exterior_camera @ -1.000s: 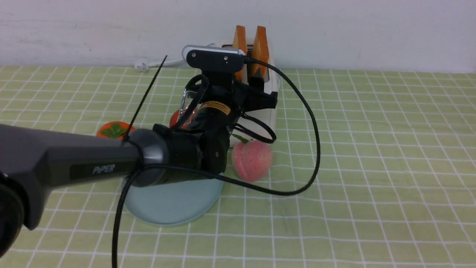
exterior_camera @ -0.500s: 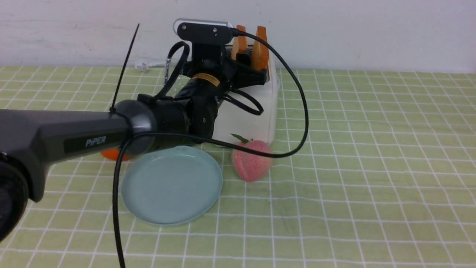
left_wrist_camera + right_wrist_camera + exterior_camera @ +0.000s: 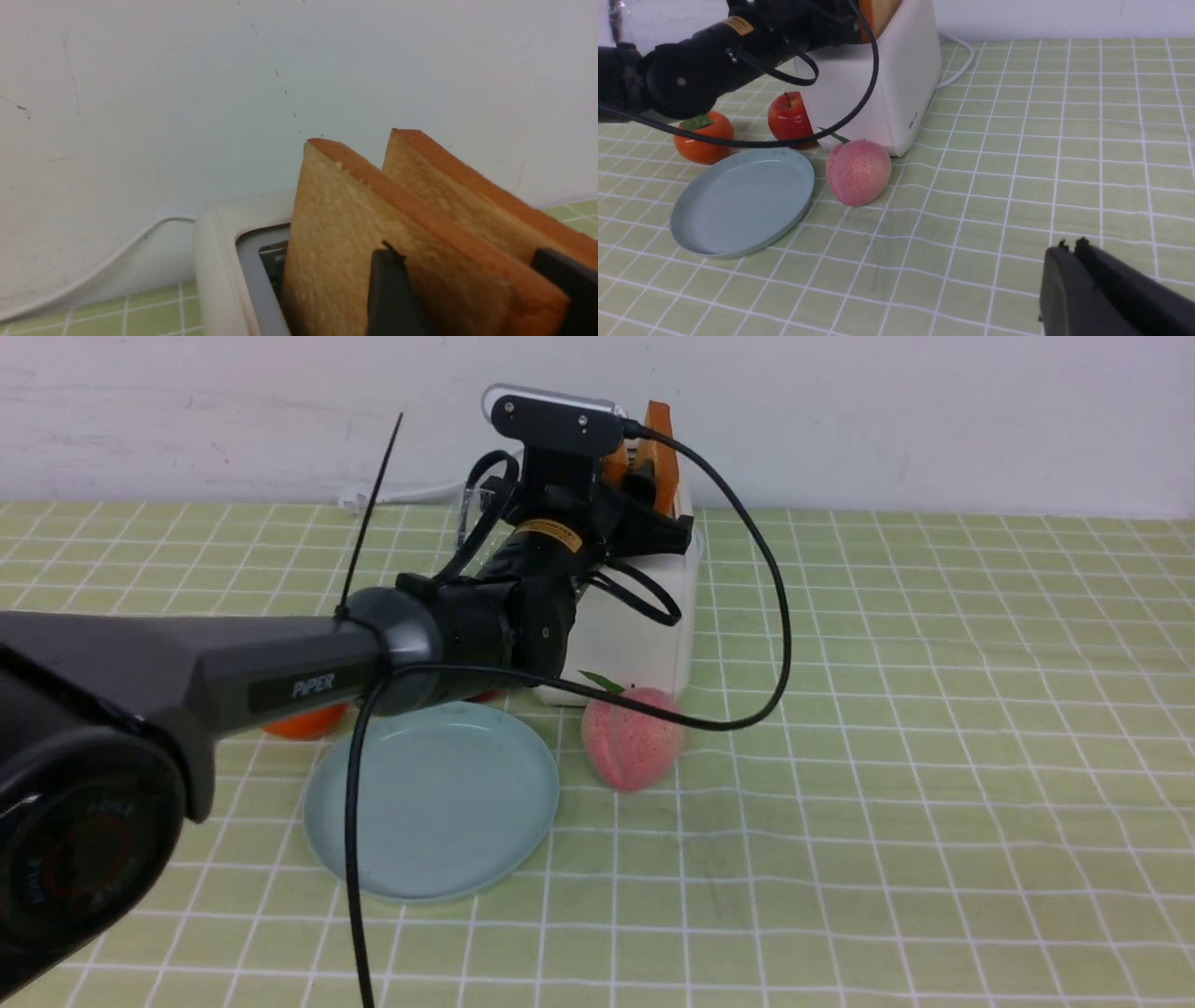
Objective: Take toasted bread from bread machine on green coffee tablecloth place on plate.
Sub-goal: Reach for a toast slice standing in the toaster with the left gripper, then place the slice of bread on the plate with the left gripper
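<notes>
Our left gripper (image 3: 467,266) straddled the nearer toasted bread (image 3: 336,224), upright in the bread machine (image 3: 635,635) at upper centre. Clamped or loose, we couldn't tell. We wanted a square pinch, then a straight lift towards the plate (image 3: 429,803), lower left.

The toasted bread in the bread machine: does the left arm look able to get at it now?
Probably yes. The left arm is at the bread machine, and its jaws stand apart, one on each side of one slice of toasted bread. Nothing lies between.
</notes>
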You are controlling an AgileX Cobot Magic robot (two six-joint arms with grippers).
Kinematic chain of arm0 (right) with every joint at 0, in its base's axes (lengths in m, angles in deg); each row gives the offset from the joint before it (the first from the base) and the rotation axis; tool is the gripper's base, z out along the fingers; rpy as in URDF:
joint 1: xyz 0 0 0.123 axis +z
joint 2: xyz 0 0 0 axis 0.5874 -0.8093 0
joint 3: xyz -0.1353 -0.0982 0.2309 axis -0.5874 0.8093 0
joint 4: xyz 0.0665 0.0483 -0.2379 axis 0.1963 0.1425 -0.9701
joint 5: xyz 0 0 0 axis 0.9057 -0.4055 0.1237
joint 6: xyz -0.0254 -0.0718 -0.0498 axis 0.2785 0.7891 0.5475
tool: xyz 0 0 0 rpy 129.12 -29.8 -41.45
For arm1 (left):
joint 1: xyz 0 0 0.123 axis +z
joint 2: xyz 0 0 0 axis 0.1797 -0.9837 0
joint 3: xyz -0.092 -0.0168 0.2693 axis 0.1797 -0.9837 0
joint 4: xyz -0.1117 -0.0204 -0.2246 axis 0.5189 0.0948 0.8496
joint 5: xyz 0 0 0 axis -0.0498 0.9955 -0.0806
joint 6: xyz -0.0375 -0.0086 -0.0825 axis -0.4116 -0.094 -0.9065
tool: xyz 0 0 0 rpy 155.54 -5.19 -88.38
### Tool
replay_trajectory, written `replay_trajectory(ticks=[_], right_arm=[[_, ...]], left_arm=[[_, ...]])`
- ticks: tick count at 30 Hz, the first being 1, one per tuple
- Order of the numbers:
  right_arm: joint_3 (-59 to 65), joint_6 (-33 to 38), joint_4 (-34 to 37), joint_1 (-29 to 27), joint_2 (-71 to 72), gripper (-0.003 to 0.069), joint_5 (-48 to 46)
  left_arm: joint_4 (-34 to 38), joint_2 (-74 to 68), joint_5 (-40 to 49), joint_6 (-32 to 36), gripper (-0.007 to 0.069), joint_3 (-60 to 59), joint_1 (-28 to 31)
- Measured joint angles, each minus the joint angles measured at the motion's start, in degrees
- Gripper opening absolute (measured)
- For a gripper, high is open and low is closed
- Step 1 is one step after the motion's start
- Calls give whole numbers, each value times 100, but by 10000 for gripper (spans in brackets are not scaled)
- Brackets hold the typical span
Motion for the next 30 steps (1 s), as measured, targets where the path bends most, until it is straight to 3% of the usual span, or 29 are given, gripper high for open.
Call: replay_trajectory(ticks=[5,11,21,25,30], right_arm=[[0,0,11,0,0,17,0],[0,2,11,0,0,17,-5],[0,283,11,0,0,8,-5],[0,298,12,0,0,-5,-5],[0,528,123,0,0,-10,-96]], left_arm=[[1035,-109,86,902,240,227,0],[1395,-104,81,1315,106,281,0],[1527,789,710,1388,100,265,-7],[1665,1898,1979,1388,100,270,-7],[2178,3062,4446,1107,100,270,222]])
